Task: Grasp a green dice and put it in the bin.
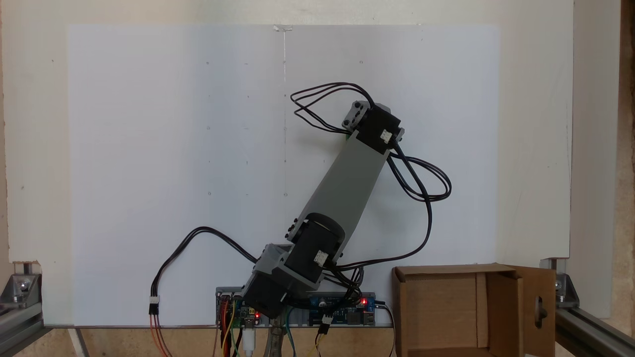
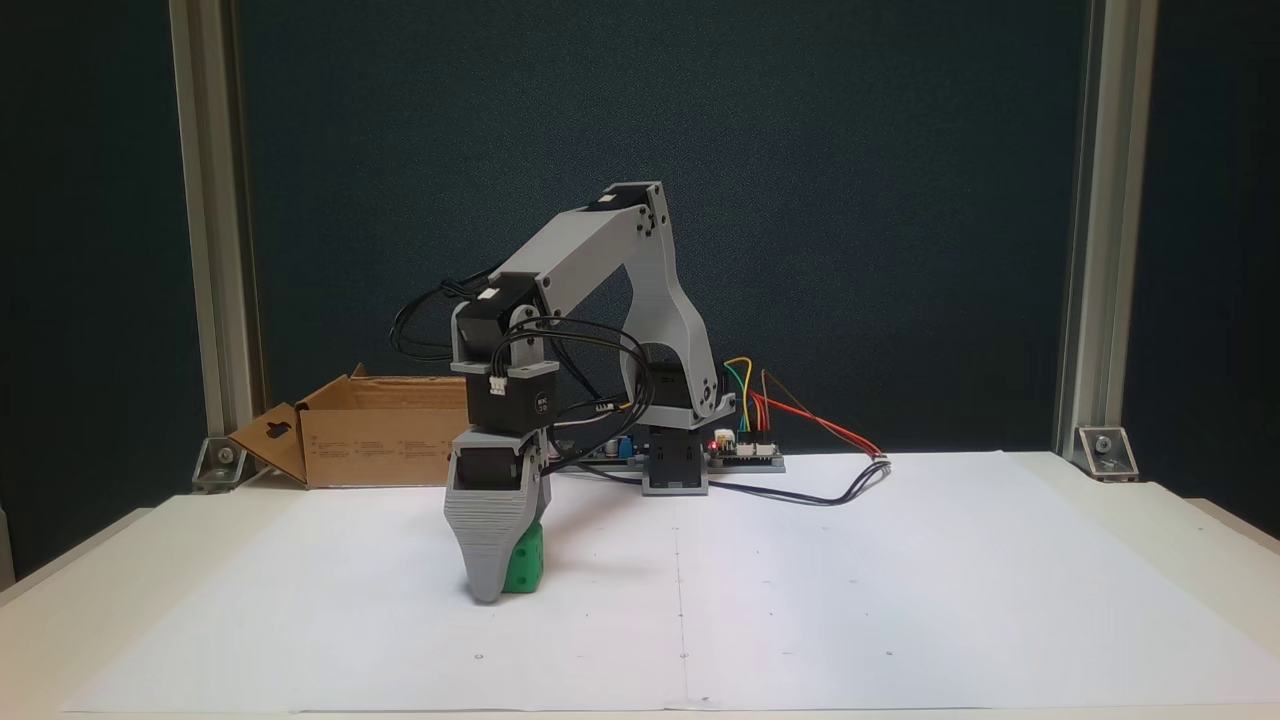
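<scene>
While the gripper (image 2: pixel 497 580) reaches the desk (image 2: pixel 900 620), its fingers half-hide the green dice (image 2: pixel 525 568), perhaps pinching it; bin (image 2: pixel 385 440) at ten o'clock.

Arm (image 1: pixel 342 193) leans up-right over white sheet (image 1: pixel 149 148); bin (image 1: pixel 436 307) bottom right, open.

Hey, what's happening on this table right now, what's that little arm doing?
A small grey robot arm is bent down over the white sheet, with its gripper at the table surface right against a green dice. One jaw stands in front of the dice, so a firm grip can't be confirmed. The dice sits on the sheet, not lifted. The cardboard bin waits open beside the arm's base, with nothing visible inside it.
</scene>
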